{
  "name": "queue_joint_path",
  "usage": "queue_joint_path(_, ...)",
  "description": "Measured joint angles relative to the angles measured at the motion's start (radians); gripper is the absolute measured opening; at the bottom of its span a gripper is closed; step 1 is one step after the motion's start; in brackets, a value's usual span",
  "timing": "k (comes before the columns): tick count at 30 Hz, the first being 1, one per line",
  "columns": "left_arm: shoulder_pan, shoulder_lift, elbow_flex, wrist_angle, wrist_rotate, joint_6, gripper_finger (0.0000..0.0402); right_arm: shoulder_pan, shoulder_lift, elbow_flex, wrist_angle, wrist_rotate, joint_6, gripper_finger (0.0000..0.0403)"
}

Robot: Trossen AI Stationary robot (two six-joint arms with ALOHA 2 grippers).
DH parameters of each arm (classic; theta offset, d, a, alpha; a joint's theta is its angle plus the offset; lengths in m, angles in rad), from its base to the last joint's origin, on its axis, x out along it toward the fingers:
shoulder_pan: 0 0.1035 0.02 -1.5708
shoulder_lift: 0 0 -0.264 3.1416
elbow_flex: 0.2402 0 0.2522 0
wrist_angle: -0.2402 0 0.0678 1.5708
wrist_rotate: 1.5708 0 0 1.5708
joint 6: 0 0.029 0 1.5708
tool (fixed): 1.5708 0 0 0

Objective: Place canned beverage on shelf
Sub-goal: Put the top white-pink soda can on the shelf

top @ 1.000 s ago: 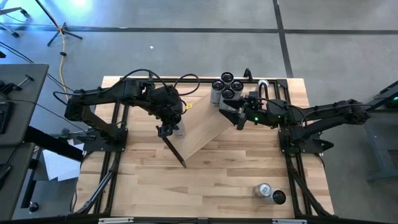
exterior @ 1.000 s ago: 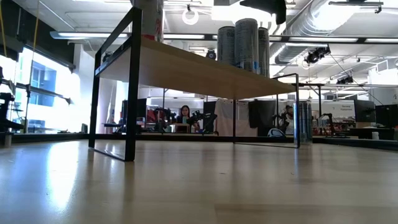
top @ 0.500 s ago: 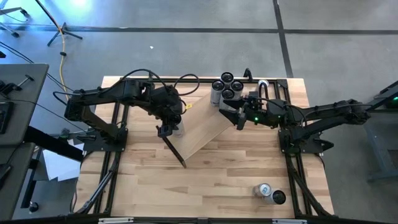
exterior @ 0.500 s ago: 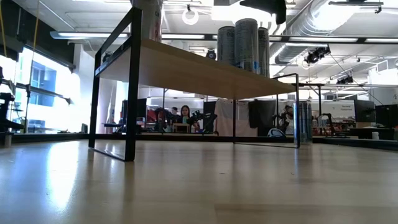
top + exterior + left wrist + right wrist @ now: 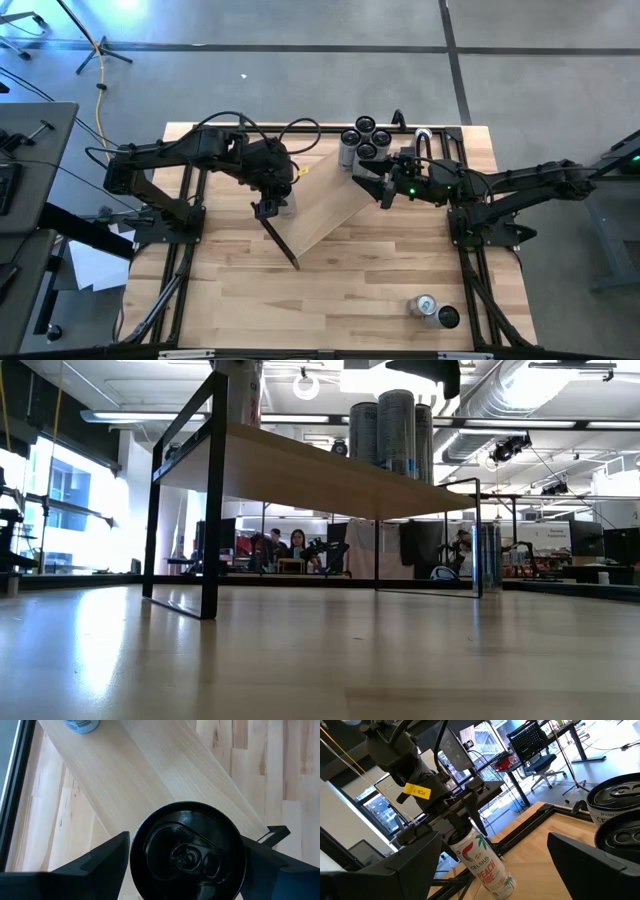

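Observation:
The shelf [image 5: 325,205] is a pale board on black end brackets, lying slantwise across the table's middle. A Celsius can [image 5: 482,865] with a black top [image 5: 187,852] stands upright on the shelf's near-left end [image 5: 240,390]. My left gripper [image 5: 272,208] points steeply down over it, open, one finger on either side of the can's top. Several more cans [image 5: 364,140] stand on the shelf's far-right end. My right gripper [image 5: 372,185] hovers level and open above the shelf beside those cans, facing the left arm. My left gripper comes from above, slanting down, with its fingers [image 5: 107,857] close beside two opposite sides of the can's upper rim [image 5: 137,855]. I cannot tell whether they touch it. The can stands upright on its base on the shelf board.
Two loose cans [image 5: 432,311] sit near the table's near-right corner. One more can [image 5: 487,555] stands on the tabletop beyond the shelf's far end. Black frame rails [image 5: 185,250] run along both table sides. The table's near half is bare wood. People sit in the room behind.

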Motion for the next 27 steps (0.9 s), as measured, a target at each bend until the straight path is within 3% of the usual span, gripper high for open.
queue_joint_path(27, 0.000, 0.000, 0.000, 0.053, -0.004, 0.002, 0.0290, 0.000, 0.000, 0.000, 0.000, 0.000, 0.000, 0.0351)
